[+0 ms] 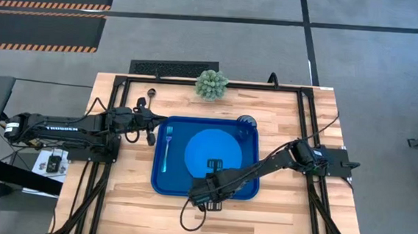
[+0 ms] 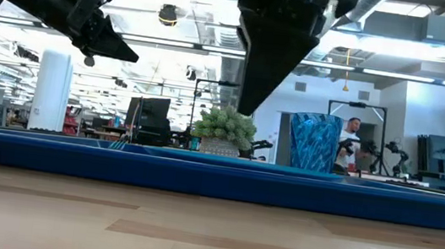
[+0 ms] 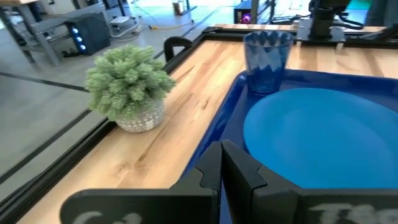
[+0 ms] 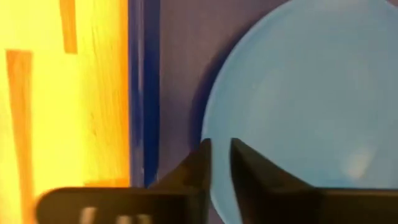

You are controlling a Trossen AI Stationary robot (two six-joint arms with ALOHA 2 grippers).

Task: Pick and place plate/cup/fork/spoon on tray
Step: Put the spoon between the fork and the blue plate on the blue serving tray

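Note:
The dark-blue tray (image 1: 161,184) lies mid-table. In it are the round blue plate (image 1: 209,143), the translucent blue cup (image 1: 247,123) in the far right corner, and the teal-handled fork (image 1: 167,147) along the left side. A small dark thing (image 1: 151,94), perhaps the spoon, lies on the table beyond the tray's far left corner. My right gripper (image 1: 213,164) is partly open and points down over the plate's near part, clear above it in the low view (image 2: 248,111). My left gripper (image 3: 221,155) is shut at the tray's left rim with nothing showing between its fingers.
A small potted plant (image 1: 211,84) stands at the table's far edge behind the tray. Black frame rails (image 1: 109,125) run along the table's left and right sides. Bare wood (image 1: 276,217) lies near and right of the tray.

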